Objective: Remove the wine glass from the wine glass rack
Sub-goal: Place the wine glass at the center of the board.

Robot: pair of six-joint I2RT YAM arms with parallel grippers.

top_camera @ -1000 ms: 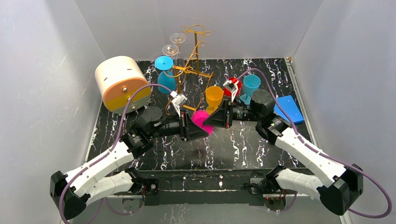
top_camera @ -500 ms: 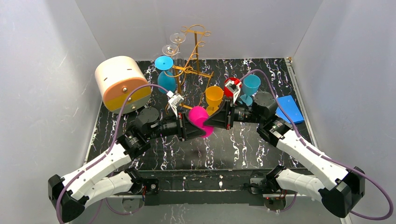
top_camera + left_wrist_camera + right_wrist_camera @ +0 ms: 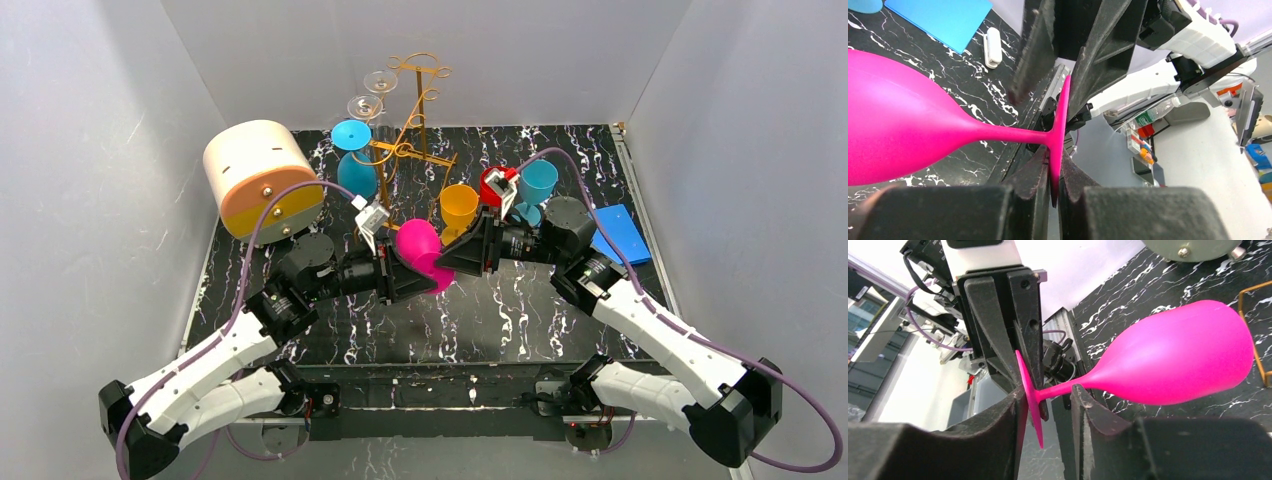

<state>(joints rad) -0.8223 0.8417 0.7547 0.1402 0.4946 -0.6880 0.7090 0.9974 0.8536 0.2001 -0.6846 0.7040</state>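
A pink wine glass (image 3: 418,245) lies on its side in the air over the middle of the table, bowl toward the back left. My left gripper (image 3: 418,280) is shut on the thin edge of its round foot; in the left wrist view (image 3: 1054,155) the foot is pinched between both pads. My right gripper (image 3: 456,256) faces it from the right and stands open (image 3: 1048,391), its fingers around the foot and stem, the left pad close to the foot. The golden wine glass rack (image 3: 412,128) stands at the back with two clear glasses (image 3: 372,92) and a blue one (image 3: 352,150) hanging.
A cream-and-orange cylindrical box (image 3: 258,178) sits back left. Orange (image 3: 459,208), red (image 3: 495,184) and teal (image 3: 538,181) glasses stand behind the right gripper. A blue pad (image 3: 618,232) lies at the right edge. White walls enclose the table.
My left gripper closed onto the glass's foot and my right gripper opened off it. The pink glass has shifted slightly up and to the back left.
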